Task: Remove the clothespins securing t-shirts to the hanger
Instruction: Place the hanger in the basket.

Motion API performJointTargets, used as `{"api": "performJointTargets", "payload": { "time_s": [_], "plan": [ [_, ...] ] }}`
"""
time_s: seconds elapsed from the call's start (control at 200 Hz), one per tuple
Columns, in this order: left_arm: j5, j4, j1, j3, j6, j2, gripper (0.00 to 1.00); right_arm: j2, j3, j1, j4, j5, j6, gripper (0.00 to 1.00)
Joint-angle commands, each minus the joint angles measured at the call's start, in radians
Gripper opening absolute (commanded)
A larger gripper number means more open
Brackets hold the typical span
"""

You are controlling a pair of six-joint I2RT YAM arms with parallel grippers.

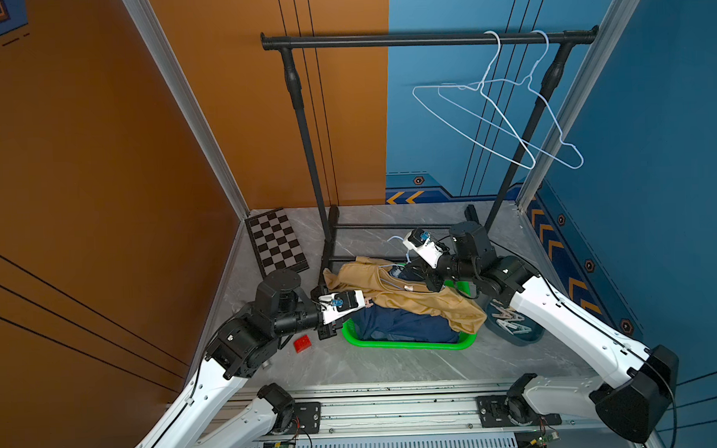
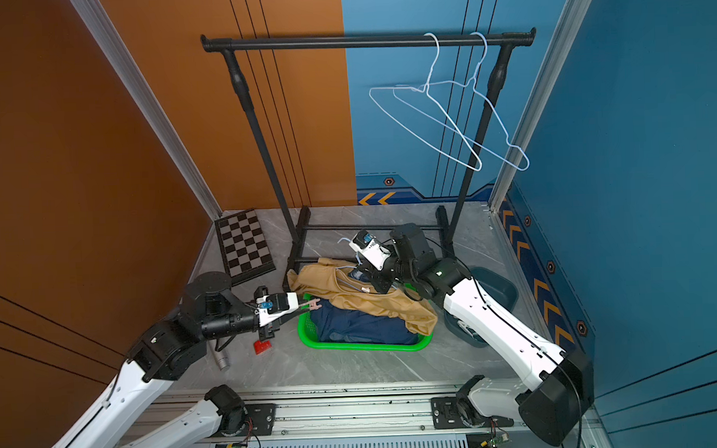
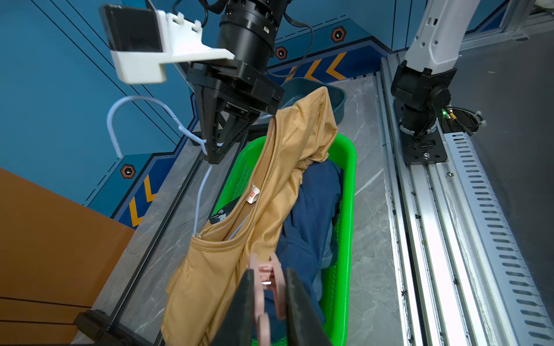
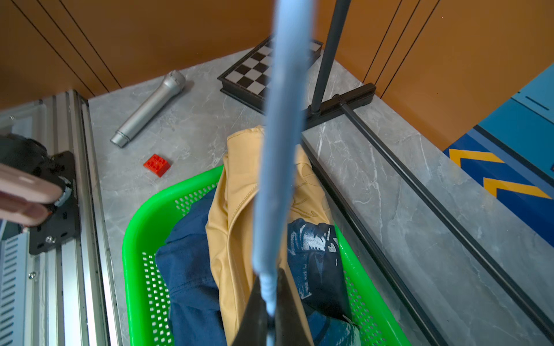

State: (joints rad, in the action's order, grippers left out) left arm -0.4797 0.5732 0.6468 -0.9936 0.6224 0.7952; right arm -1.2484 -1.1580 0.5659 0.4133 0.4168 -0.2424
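Left gripper [image 3: 269, 277] was clenched on a pink pin [image 3: 258, 289], held at the left rim of the green basket [image 1: 406, 346], just beside the yellow shirt [image 1: 412, 297]; whether the pin touched cloth could not be told. Yellow shirt lay draped over a navy shirt [image 1: 401, 324] in the basket, with a printed dark shirt [image 4: 314, 248] under its collar. Right gripper [image 4: 269, 302] was clamped on the pale-blue hanger [image 3: 135, 102] at its neck, the wire running into the yellow collar; further right, pins [image 1: 512, 322] lay in a grey bowl [image 1: 525, 341].
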Motion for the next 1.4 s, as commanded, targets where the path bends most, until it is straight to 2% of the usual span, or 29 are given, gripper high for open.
{"api": "performJointTargets", "payload": {
  "time_s": [0.0,0.13,0.405,0.516,0.721,0.811,0.871,0.991,1.191,1.286,1.396],
  "plan": [
    [0.015,-0.001,0.049,-0.03,0.002,0.031,0.2,0.03,0.086,-0.065,-0.103,0.068,0.089,0.0],
    [0.042,-0.001,0.096,-0.031,0.013,0.086,0.2,0.016,0.18,-0.117,-0.194,0.104,0.109,0.0],
    [0.072,-0.007,0.118,-0.03,0.018,0.152,0.2,-0.11,0.187,-0.174,-0.185,0.117,0.125,0.0],
    [0.107,-0.007,0.111,-0.03,-0.02,0.178,0.21,-0.15,0.175,-0.206,-0.173,0.12,0.156,0.21],
    [0.104,-0.008,0.105,-0.03,-0.051,0.202,0.21,-0.185,0.158,-0.258,-0.161,0.137,0.173,0.32],
    [0.099,-0.008,0.104,-0.061,-0.059,0.208,0.21,-0.181,0.153,-0.276,-0.147,0.13,0.178,0.41],
    [0.105,-0.009,0.104,-0.066,-0.068,0.211,0.21,-0.173,0.153,-0.287,-0.134,0.107,0.176,0.48],
    [0.121,-0.008,0.105,-0.079,-0.088,0.22,0.21,-0.136,0.155,-0.301,-0.096,0.058,0.155,0.55],
    [0.166,-0.008,0.103,-0.113,-0.141,0.243,0.21,-0.001,0.158,-0.288,-0.007,-0.09,0.052,0.59],
    [0.209,-0.01,0.106,-0.15,-0.208,0.273,0.21,0.11,0.188,-0.217,-0.026,-0.189,-0.027,0.61],
    [0.243,-0.018,0.109,-0.181,-0.265,0.305,0.21,0.257,0.269,-0.055,-0.159,-0.33,-0.129,0.63]
  ]
}}
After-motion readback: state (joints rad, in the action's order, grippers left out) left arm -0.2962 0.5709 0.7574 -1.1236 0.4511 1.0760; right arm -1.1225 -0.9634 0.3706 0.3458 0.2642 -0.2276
